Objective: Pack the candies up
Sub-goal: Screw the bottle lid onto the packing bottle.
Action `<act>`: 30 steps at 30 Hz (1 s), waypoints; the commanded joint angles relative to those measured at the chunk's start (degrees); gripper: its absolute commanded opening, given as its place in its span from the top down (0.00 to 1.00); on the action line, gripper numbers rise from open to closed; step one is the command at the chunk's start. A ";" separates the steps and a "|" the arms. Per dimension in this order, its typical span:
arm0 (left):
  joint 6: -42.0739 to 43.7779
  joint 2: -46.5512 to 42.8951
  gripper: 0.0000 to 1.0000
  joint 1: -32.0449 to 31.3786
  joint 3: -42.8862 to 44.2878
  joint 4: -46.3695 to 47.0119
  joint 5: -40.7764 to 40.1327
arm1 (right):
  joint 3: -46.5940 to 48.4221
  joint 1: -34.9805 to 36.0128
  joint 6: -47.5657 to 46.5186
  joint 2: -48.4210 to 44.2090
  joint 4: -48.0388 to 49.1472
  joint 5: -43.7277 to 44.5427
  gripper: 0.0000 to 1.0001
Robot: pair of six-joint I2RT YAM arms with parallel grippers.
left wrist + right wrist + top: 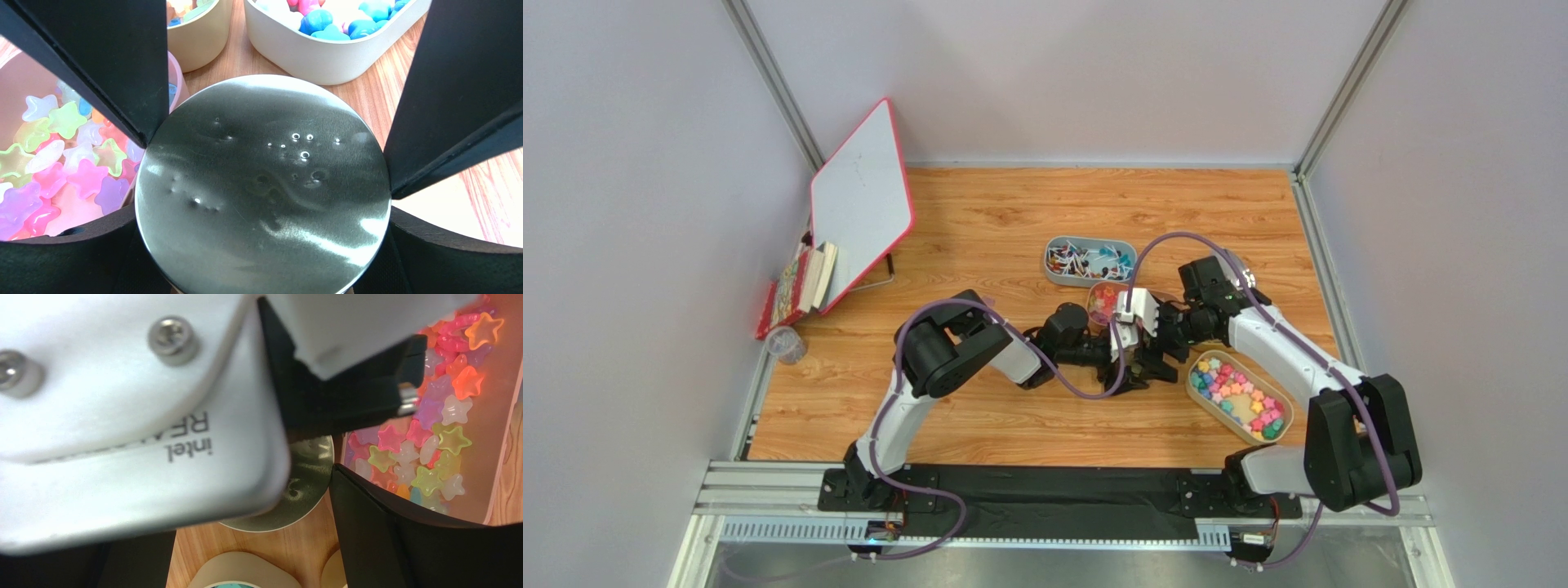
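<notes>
Translucent star candies (pixel 55 165) fill a pink tray (pixel 175 76) at the left of the left wrist view; they also show in the right wrist view (pixel 423 441). Blue and pink chunky candies (pixel 344 24) lie in a white tray (pixel 325 61). My left gripper (pixel 264 208) is shut on a round metal lid (pixel 264 184), with a finger on each side of it. My right gripper (pixel 258 527) is shut on the lid (pixel 307 478) too. In the top view both grippers (pixel 1127 361) meet mid-table.
A grey tray of blue-white wrapped candies (pixel 1090 260) stands behind the grippers. A tan tray of bright candies (pixel 1241 395) lies at the right front. A whiteboard (pixel 860 202) leans at the back left, with books (pixel 803 284) and a small clear cup (pixel 783 344) beside it.
</notes>
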 commanded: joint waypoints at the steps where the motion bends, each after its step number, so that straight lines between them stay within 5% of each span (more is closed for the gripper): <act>1: 2.14 8.70 1.00 -0.45 -4.20 -28.69 -6.20 | -3.28 0.92 9.51 0.46 -6.03 4.23 0.21; 14: 2.23 9.06 1.00 -0.54 -3.67 -29.30 -6.46 | -3.01 0.92 17.52 0.38 -5.33 9.06 0.22; 22: 3.11 8.53 0.99 -0.54 -3.67 -30.35 -6.20 | -2.67 0.74 15.51 -2.44 -6.55 10.37 0.13; 26: 4.78 8.09 0.53 -0.54 -2.97 -32.73 -2.42 | -1.35 0.65 12.78 -2.88 -6.47 11.96 0.07; 28: 5.13 7.39 0.44 -0.54 -4.10 -32.03 -2.07 | -0.30 0.65 11.99 -2.27 -5.86 13.01 0.06; 29: 5.74 7.04 0.01 -0.54 -4.37 -31.59 -1.54 | 0.75 0.74 11.72 -2.00 -5.85 13.19 0.06; 30: 6.01 6.69 0.00 -0.54 -4.64 -31.67 -1.45 | 1.20 0.66 11.46 -1.65 -5.68 13.45 0.06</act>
